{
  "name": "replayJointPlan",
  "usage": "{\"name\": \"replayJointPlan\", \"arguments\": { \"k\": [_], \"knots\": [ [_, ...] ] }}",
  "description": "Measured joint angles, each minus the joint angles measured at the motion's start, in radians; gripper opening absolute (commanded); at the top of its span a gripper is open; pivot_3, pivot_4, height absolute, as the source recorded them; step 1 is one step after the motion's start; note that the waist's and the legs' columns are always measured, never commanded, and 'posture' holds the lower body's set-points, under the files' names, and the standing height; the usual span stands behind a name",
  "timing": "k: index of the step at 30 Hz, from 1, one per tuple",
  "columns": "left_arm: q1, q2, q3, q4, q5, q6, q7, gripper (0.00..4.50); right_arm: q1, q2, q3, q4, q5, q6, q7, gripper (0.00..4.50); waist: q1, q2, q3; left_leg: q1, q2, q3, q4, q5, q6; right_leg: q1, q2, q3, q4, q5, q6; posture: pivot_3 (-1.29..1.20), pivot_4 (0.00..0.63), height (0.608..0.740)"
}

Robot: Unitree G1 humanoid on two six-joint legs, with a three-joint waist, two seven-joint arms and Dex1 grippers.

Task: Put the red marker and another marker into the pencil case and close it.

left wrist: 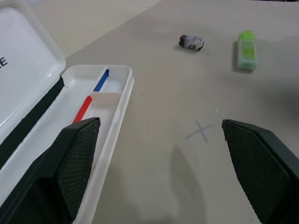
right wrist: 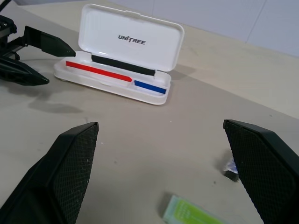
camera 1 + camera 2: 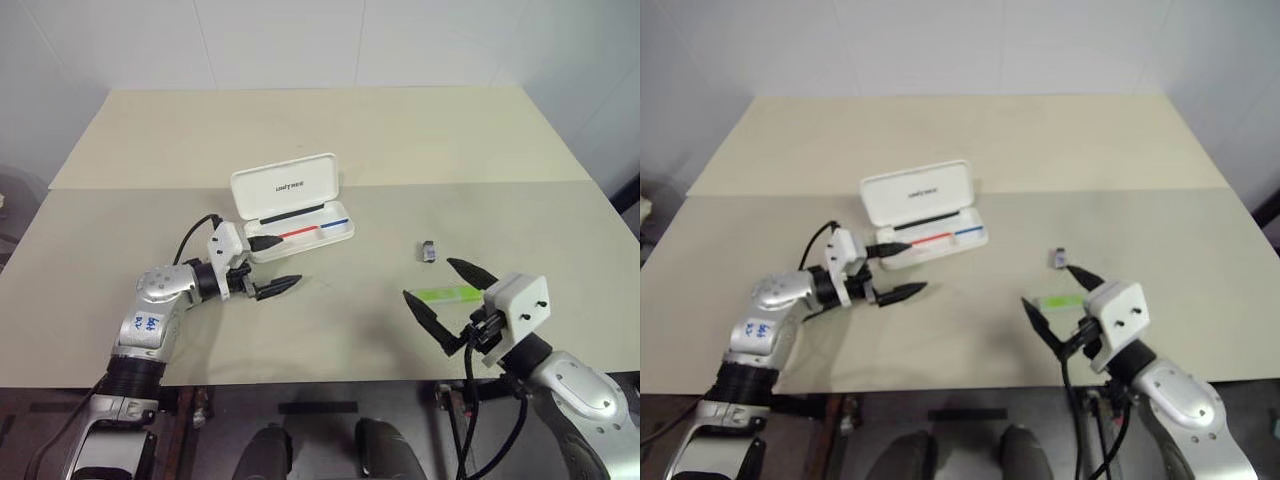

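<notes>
At lower right the right gripper (image 3: 446, 297) hangs with its 2 fingers spread wide, empty, the green marker (image 3: 447, 295) on the table (image 3: 400, 130) between them. Left of centre, the left gripper (image 3: 272, 266) gapes empty beside the open case (image 3: 290, 205), which has a red and a blue strip inside.

Your pencil case (image 3: 295, 207), white hard plastic with rounded corners, is sitting open mid-table, its lid leaning up toward twelve o'clock and showing dark "unitree" lettering. Your lime-green marker (image 3: 447, 295) is lying flat, well apart from the case toward four o'clock, its long axis running nine to three.
</notes>
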Motion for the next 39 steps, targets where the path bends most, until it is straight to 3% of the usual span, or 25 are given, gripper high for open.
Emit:
{"name": "replayJointPlan", "arguments": {
  "k": [11, 17, 24, 37, 39],
  "knots": [
    [0.027, 0.014, 0.01, -0.048, -0.001, 0.012, 0.026, 4.45, -0.015, 0.001, 0.041, 0.023, 0.045, 0.017, 0.029, 4.5, 0.0, 0.0, 0.0, 0.0, 0.0, 0.0, 0.0, 0.0, 0.0, 0.0, 0.0, 0.0, 0.001, 0.0, 0.0, 0.0, 0.15, 0.74],
    [0.04, 0.081, 0.041, -0.046, -0.002, 0.008, 0.003, 4.45, -0.028, -0.096, 0.025, 0.048, 0.121, 0.034, 0.151, 4.5, -0.003, 0.0, 0.0, 0.001, 0.0, 0.0, 0.0, 0.0, 0.0, 0.0, 0.0, 0.0, 0.001, 0.0, 0.0, 0.0, 0.15, 0.74],
    [0.034, 0.185, 0.086, -0.02, -0.015, -0.01, -0.092, 4.45, -0.049, -0.241, -0.092, 0.089, 0.197, 0.035, 0.302, 4.5, 0.004, 0.0, 0.0, 0.0, 0.0, 0.0, 0.0, 0.0, 0.001, 0.001, -0.001, 0.0, 0.0, 0.0, 0.0, 0.0, 0.15, 0.74],
    [0.044, 0.225, 0.118, -0.021, -0.051, 0.005, -0.163, 4.45, -0.189, -0.274, -0.109, 0.24, 0.186, -0.029, 0.411, 4.5, 0.0, -0.001, 0.001, 0.0, 0.001, 0.0, -0.001, 0.0, 0.001, 0.0, -0.001, 0.0, 0.0, 0.0, 0.0, 0.0, 0.15, 0.74],
    [0.058, 0.225, 0.121, -0.045, -0.059, 0.013, -0.163, 4.06, -0.214, -0.274, -0.091, 0.275, 0.17, -0.044, 0.421, 4.5, -0.001, -0.001, 0.001, 0.0, 0.001, 0.0, 0.0, 0.0, 0.001, 0.0, -0.001, 0.0, -0.001, 0.0, 0.0, 0.0, 0.15, 0.74]
  ]
}}
